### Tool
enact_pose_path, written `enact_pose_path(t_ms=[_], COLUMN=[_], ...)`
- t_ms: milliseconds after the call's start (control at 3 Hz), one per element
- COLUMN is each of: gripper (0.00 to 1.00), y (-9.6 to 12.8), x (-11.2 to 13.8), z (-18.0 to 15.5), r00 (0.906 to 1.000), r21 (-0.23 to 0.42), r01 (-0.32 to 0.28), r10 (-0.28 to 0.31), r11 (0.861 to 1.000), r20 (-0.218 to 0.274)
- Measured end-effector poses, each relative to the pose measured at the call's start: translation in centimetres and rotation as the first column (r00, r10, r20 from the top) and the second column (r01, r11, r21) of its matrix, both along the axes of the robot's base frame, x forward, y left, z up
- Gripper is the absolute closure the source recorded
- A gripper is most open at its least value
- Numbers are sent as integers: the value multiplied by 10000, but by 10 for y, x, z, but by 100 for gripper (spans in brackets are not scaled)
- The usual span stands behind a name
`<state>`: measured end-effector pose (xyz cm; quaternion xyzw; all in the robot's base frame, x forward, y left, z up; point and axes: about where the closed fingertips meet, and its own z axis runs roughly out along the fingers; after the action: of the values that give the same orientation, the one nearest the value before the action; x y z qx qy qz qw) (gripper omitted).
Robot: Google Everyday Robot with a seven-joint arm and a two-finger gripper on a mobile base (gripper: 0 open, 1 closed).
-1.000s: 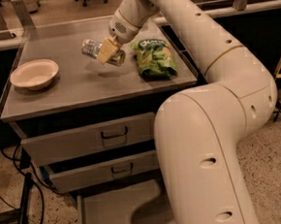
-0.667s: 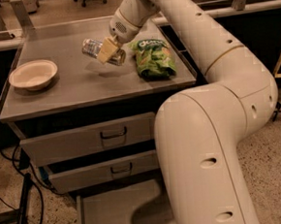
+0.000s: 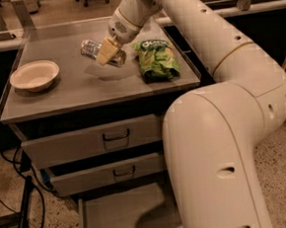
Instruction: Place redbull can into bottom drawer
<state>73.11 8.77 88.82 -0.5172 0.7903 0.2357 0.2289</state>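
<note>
The redbull can (image 3: 92, 48) is a slim silver can, tipped on its side and held just above the cabinet top (image 3: 81, 86). My gripper (image 3: 107, 52) is shut on the redbull can, its pale fingers (image 3: 106, 50) clamped around the can's middle. The white arm reaches back over the cabinet from the right. The bottom drawer (image 3: 119, 217) stands pulled out at the foot of the cabinet, its flat grey floor bare where it shows. My arm's large body covers the drawer's right part.
A white bowl (image 3: 34, 75) sits at the left of the cabinet top. A green snack bag (image 3: 157, 59) lies to the right of the can. Two handled drawers (image 3: 115, 136) above the bottom one are pushed in. Cables hang at the cabinet's left.
</note>
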Motion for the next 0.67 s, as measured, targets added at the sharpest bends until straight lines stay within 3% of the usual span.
enact_pose_path(t_ms=[667], gripper=[100], y=[3], x=[-65], z=[-2], r00=[9997], r21=[23], r01=[104], r10=[-103], r11=[9999], r20=[-229])
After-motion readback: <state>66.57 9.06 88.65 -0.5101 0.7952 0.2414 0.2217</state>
